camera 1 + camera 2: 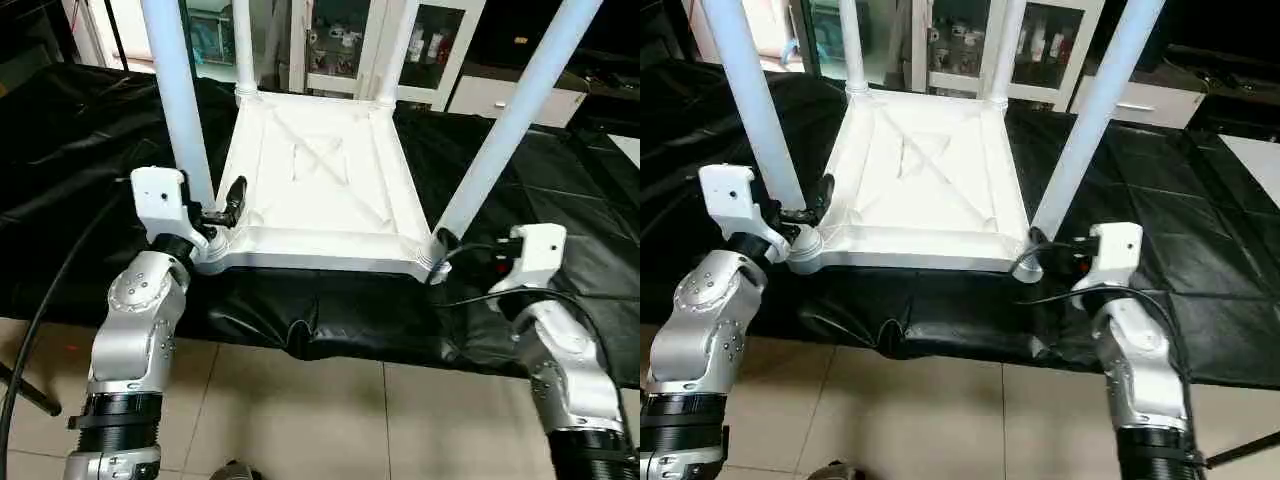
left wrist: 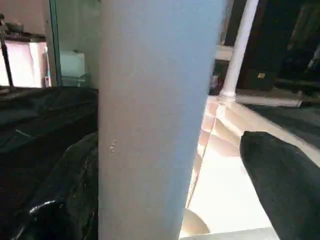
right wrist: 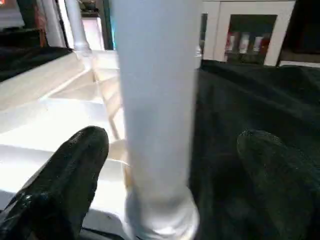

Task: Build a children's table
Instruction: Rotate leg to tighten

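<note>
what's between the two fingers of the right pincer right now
The near right leg of the upturned children's table, standing in its corner socket between the open fingers; the right wrist view shows it.

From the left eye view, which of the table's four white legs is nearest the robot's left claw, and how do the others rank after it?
Measured from the left claw:
1. Near left leg, right between its open fingers.
2. Far left leg, at the top's back corner on the same side.
3. Near right leg, by the right claw.
4. Far right leg, back corner opposite.

text: none legible anywhere | children's table [image 1: 320, 170]: plain white, no print or brand | cabinets [image 1: 440, 45]: items behind the glass show coloured labels, too small to read | robot forearms: no markings that can be made out
</note>
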